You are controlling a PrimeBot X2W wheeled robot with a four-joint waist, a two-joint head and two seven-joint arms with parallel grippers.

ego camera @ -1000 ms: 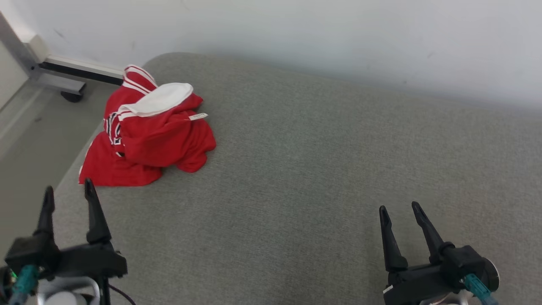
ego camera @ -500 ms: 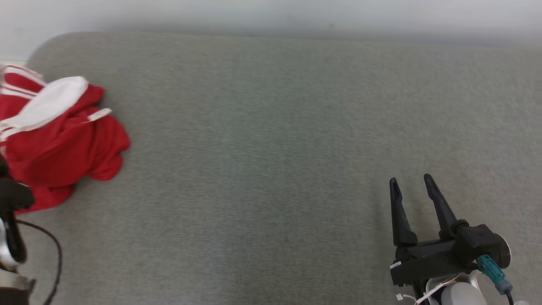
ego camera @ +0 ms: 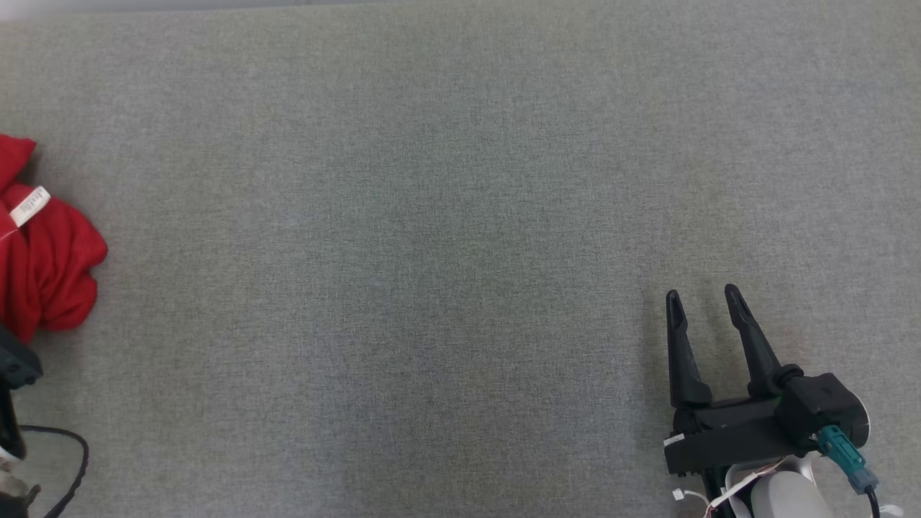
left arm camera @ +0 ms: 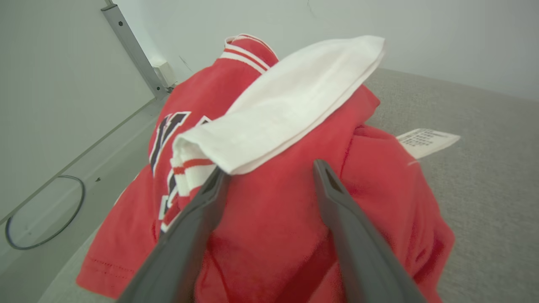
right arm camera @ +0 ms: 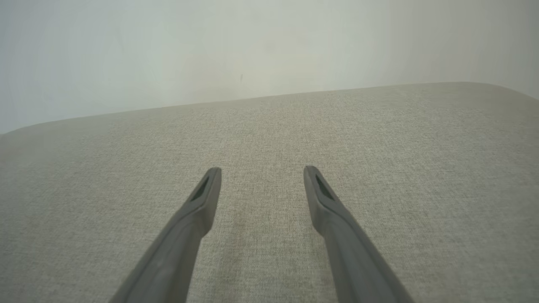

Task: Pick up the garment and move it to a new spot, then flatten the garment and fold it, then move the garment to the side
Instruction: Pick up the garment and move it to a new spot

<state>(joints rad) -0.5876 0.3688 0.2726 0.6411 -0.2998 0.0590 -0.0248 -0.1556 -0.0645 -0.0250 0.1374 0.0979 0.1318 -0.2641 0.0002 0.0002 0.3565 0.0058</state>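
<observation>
The garment (ego camera: 44,270) is a crumpled red shirt with a white label, lying at the left edge of the head view on the grey surface (ego camera: 432,237). In the left wrist view the garment (left arm camera: 269,202) shows a white folded part on top and dark lettering. My left gripper (left arm camera: 269,168) is open right above it, its fingers spread over the red cloth just below the white part. My right gripper (ego camera: 704,295) stands open over bare grey surface at the lower right, far from the garment; the right wrist view has the same gripper (right arm camera: 262,170) with nothing between its fingers.
A pale wall (right arm camera: 252,50) rises behind the grey surface. In the left wrist view a metal frame leg (left arm camera: 134,50) and a dark cable loop (left arm camera: 42,214) lie on the floor left of the surface's edge.
The head camera has swung right and down, so the garment slid to the left edge. My left gripper left the head view and now sits over the garment.
</observation>
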